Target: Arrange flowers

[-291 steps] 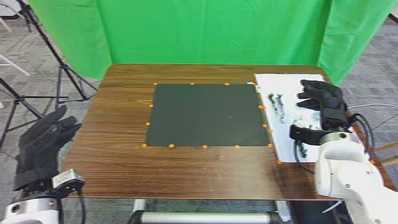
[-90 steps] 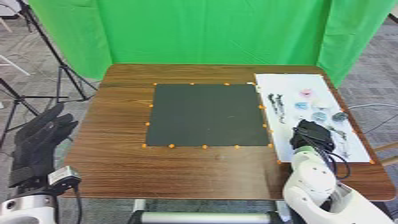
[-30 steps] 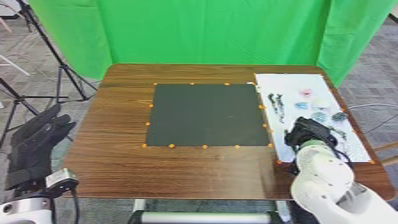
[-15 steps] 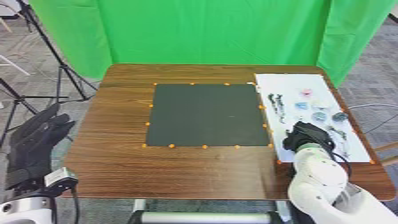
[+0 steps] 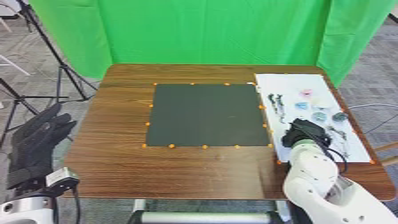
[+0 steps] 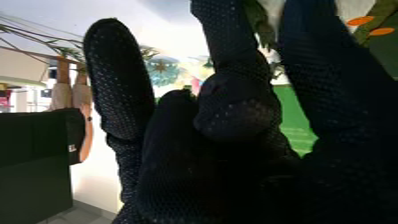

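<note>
— Where to find the flowers?
— On the long white sheet (image 5: 289, 82), at the right side of the brown wooden table (image 5: 111, 170). Toward the far end, a small pink flower (image 5: 306, 93). A bit closer, a light blue flower (image 5: 302, 105) and, just beside it, a pale white flower (image 5: 323, 104). Closer still, a soft blue-grey flower (image 5: 318, 116), with a round dark grey flower (image 5: 339, 116) just to the right.
— Any stems?
— Yes, two thin dark green stems (image 5: 277, 104), next to each other along the sheet's left side. Another thin stem (image 5: 338, 134) just right of the right hand in its black fabric glove (image 5: 305, 132).
— And that hand?
— Over the near part of the sheet, by the left edge. Nearly closed in the wrist view, with long fingers (image 6: 115, 80) bunched together. Hard to tell about touching the sheet.
— And the left hand in its black fabric glove (image 5: 37, 137)?
— Out past the table's left edge, over the floor. Nearly closed too, with loose fingers.
— In the middle?
— A flat dark grey-green mat (image 5: 204, 117), with little orange dots (image 5: 171, 146) all around. Behind the table, a bright green cloth curtain (image 5: 195, 37).
</note>
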You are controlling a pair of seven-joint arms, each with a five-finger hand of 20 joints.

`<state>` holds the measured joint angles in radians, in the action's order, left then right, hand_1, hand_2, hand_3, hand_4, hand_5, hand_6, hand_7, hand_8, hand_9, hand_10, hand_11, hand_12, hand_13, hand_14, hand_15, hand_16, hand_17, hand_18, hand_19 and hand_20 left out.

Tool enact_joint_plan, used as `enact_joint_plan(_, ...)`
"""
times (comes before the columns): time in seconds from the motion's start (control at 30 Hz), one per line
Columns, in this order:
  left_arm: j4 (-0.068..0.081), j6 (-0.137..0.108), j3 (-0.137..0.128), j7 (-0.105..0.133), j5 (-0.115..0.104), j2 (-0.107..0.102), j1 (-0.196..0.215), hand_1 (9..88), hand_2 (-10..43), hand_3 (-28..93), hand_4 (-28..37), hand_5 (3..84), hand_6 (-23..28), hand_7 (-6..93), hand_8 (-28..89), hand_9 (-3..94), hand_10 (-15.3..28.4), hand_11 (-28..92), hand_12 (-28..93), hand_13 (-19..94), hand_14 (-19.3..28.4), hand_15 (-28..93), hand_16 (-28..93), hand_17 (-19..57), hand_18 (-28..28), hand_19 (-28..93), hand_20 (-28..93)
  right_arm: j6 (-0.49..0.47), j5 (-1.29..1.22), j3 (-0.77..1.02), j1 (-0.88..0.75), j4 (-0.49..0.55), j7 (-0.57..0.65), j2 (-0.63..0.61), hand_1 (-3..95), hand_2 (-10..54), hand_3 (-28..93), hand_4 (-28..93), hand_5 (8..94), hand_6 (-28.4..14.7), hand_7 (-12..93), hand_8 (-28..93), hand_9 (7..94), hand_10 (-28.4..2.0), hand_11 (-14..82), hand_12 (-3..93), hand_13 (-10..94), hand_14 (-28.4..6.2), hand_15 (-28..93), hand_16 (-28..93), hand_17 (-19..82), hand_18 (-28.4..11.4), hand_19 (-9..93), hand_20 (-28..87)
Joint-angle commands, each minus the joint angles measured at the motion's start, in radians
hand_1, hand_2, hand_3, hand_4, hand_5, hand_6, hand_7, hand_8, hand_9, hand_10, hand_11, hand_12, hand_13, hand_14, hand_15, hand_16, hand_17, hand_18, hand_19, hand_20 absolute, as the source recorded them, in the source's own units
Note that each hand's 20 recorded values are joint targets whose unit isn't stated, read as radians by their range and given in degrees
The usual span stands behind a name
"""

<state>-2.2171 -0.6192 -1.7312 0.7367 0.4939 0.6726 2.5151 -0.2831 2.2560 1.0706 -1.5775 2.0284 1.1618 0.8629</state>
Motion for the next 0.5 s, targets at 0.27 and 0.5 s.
enact_joint_plan(0.27,-0.006,0.012,-0.004,-0.007,0.005,0.012,0.007,25.5,4.2,82,-19.7,38.4,8.4,16.1,-11,36.3,19.6,34,7,25,27.0,62,-16,-8.9,22.0,58,1,-0.030,-0.031,-0.042,-0.042,-0.114,0.004,0.029,58.0,-9.5,68,-24,86.9,-7.5,16,19,93.4,-7.4,64.1,31.0,94,-5.1,82,22,56,-15.4,93,-28)
enact_joint_plan(0.5,-0.006,0.012,-0.001,-0.009,0.008,0.011,0.004,25.6,4.3,82,-19.7,38.4,8.5,16.1,-11,36.3,19.6,34,7,25,27.0,62,-16,-8.9,22.0,58,1,0.034,-0.027,-0.042,-0.052,-0.128,-0.028,0.026,58.8,-9.5,70,-24,87.9,-7.3,17,20,93.7,-7.2,64.9,30.7,94,-5.0,83,22,55,-15.4,93,-27)
